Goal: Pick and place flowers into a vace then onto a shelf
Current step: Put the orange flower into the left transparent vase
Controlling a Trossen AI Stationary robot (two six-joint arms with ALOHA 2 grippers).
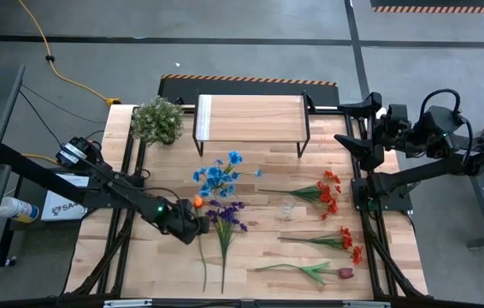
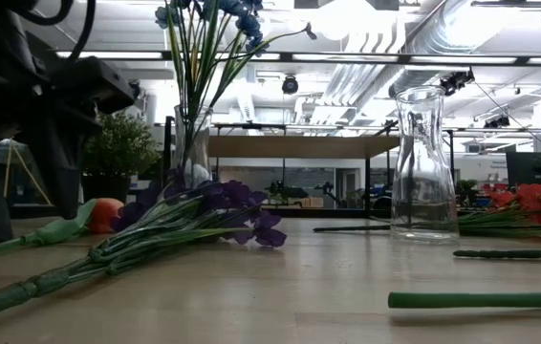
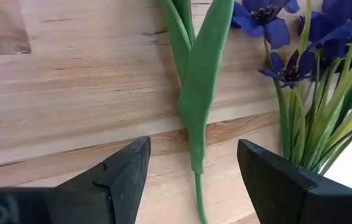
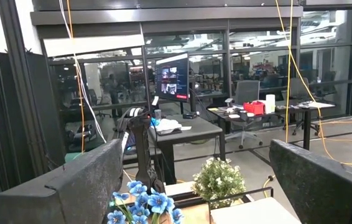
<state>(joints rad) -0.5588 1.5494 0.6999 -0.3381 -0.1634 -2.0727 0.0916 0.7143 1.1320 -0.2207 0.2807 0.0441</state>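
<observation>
The left gripper (image 3: 191, 180) hangs low over the table with its jaws parted on either side of the orange flower's green stem (image 3: 198, 87); the fingers (image 3: 117, 177) do not yet touch it. In the high view the orange bloom (image 1: 197, 202) lies just beyond this gripper (image 1: 192, 224), and the purple flowers (image 1: 225, 216) lie just beside it on its right. So the step in hand looks like the pick of the orange flower: the approach is made, the grasp is not.

One glass vase already holds the blue flowers (image 1: 221, 177), ahead of the gripper, toward the shelf (image 1: 249, 115). A second, empty glass vase (image 2: 422, 164) stands further right, near the red flowers (image 1: 327, 193).

The next move probably calls for closing on the stem alone, clear of the purple stems, then lifting it upright toward a vase.

The right gripper (image 4: 191, 180) waits wide open, raised at the table's far right corner.
</observation>
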